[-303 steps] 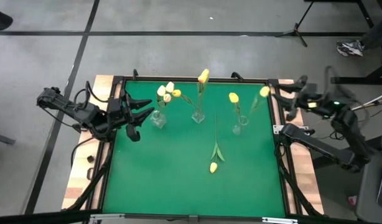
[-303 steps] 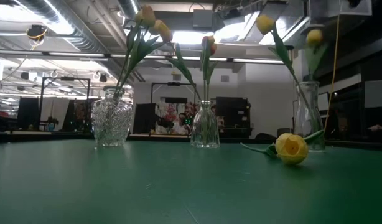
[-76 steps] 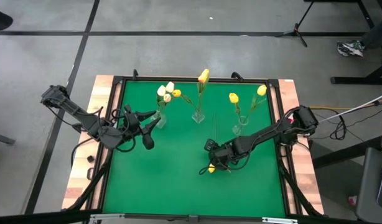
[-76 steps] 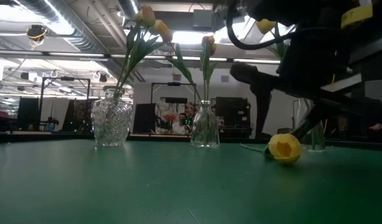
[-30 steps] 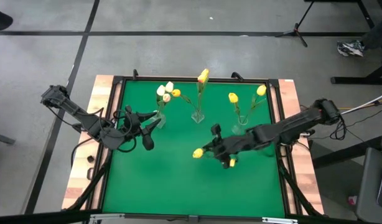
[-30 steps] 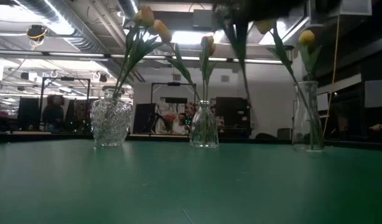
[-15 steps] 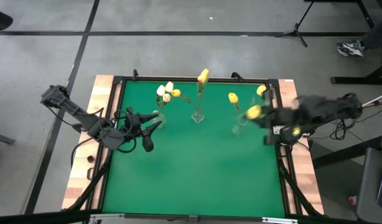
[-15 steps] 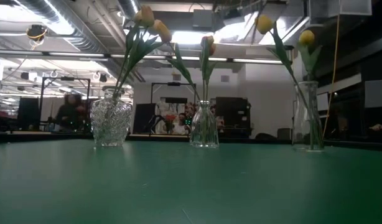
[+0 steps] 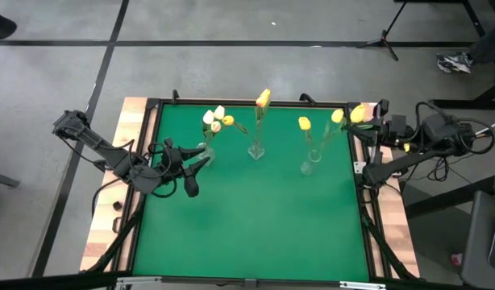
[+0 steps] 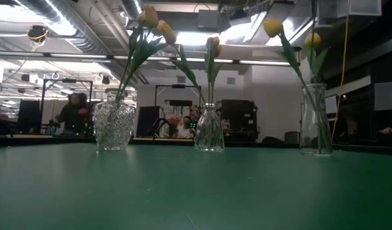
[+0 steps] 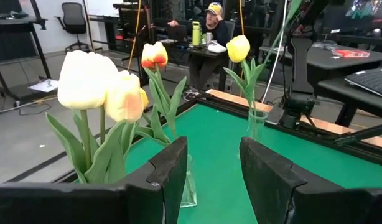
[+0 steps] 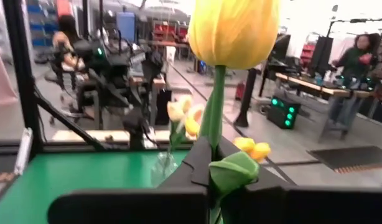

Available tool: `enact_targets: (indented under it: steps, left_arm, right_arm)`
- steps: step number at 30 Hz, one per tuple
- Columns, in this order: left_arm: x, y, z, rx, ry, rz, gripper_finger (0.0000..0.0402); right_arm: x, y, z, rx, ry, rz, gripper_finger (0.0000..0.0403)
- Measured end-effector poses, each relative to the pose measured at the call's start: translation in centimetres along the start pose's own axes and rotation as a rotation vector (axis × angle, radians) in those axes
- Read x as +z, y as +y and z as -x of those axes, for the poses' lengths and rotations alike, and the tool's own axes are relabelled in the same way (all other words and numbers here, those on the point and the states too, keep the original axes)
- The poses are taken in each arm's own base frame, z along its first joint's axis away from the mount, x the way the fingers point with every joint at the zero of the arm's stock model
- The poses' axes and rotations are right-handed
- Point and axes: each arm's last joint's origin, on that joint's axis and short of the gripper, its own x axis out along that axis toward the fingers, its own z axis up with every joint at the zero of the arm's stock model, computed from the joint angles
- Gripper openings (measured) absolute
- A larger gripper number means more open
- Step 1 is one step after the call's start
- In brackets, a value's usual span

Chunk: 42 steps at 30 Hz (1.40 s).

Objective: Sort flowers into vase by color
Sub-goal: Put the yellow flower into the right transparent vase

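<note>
Lifted off the desk [image 9: 247, 234], the last tulip [image 9: 358, 113] is now standing upright in the right end effector [image 12: 211, 163], clamped on its stem, just right of the right-hand vase [image 9: 309, 164].

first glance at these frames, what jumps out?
The yellow tulip clamped upright in the right gripper, held at the table's far right edge beside the right vase. Next, three glass vases in a row along the far side of the green mat, each already holding tulips. The left gripper waits open by the left vase.
</note>
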Motion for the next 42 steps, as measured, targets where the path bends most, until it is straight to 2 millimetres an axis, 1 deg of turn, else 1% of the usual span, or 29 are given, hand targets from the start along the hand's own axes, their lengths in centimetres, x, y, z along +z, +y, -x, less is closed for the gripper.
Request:
enact_targets:
  steps: [3,6,9,12,18,30,37,42]
  left_arm:
    - [0.0,0.0,0.0,0.0,0.0,0.001,0.0145]
    - [0.0,0.0,0.0,0.0,-0.001,0.003,0.0145]
    - [0.0,0.0,0.0,0.0,-0.001,0.004,0.0145]
    - [0.0,0.0,0.0,0.0,-0.001,0.003,0.0145]
    - [0.0,0.0,0.0,0.0,-0.001,0.003,0.0145]
    - [0.0,0.0,0.0,0.0,-0.001,0.002,0.0145]
    - [0.0,0.0,0.0,0.0,-0.001,0.002,0.0145]
    - [0.0,0.0,0.0,0.0,-0.001,0.002,0.0145]
  right_arm:
    - [0.3,-0.1,0.2,0.02,-0.034,-0.024,0.0009]
    - [0.2,-0.1,0.2,0.036,-0.027,-0.036,0.0013]
    - [-0.6,0.3,-0.1,0.052,0.025,-0.039,0.0014]
    - [-2.0,1.0,-0.8,0.089,0.065,-0.024,0.0015]
    - [-3.7,1.8,-1.7,0.115,0.088,-0.008,0.0016]
    - [-3.9,1.9,-1.7,0.141,0.086,0.034,0.0016]
    - [-3.7,1.0,-0.4,0.113,0.044,0.052,0.0017]
    - [-3.3,0.0,1.1,0.096,-0.017,0.011,0.0017]
